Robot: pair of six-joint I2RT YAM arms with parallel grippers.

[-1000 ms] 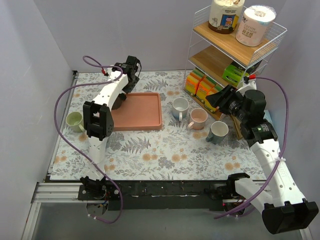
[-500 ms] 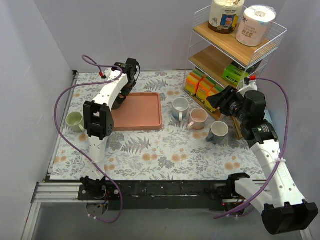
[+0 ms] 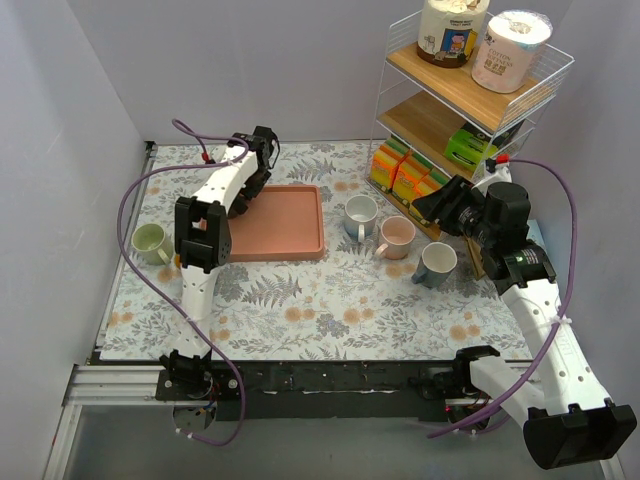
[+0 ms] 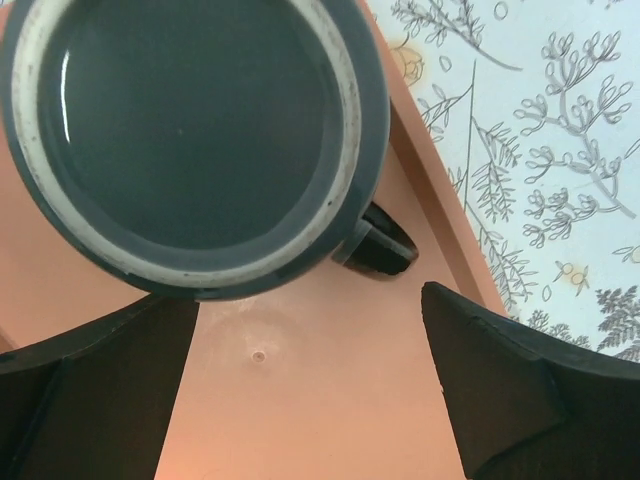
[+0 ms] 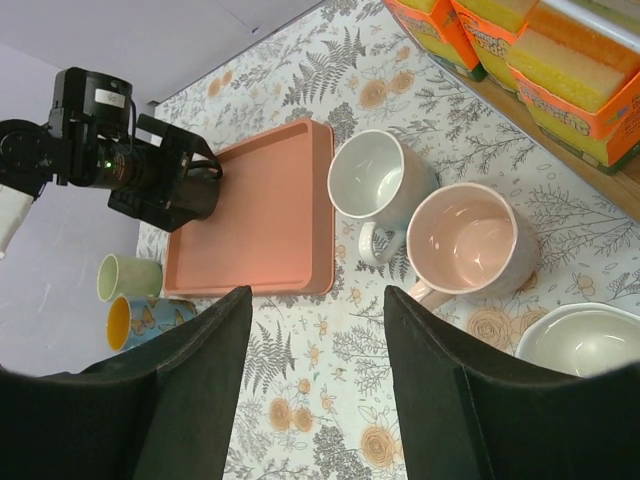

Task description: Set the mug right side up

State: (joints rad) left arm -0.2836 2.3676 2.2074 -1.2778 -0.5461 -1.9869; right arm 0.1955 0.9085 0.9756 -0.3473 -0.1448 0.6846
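Note:
A dark blue-grey mug (image 4: 190, 130) stands upside down on the pink tray (image 4: 320, 400), its pale foot ring facing up and its handle (image 4: 375, 245) pointing toward the tray's rim. My left gripper (image 4: 308, 310) is open and empty right above the tray, and the mug sits just past its fingertips. In the top view the left gripper (image 3: 252, 180) hangs over the tray's far left corner, above the mug (image 3: 238, 204). My right gripper (image 5: 318, 300) is open and empty, held high over the table at the right (image 3: 425, 205).
A white mug (image 3: 360, 213), a pink mug (image 3: 396, 235) and a grey mug (image 3: 437, 262) stand upright right of the tray. A green mug (image 3: 150, 241) and a butterfly mug (image 5: 150, 315) stand upright at the left. A wire shelf rack (image 3: 470, 90) stands at the back right.
My left wrist has shifted slightly over the tray's far left corner. The mug and the right arm have not moved.

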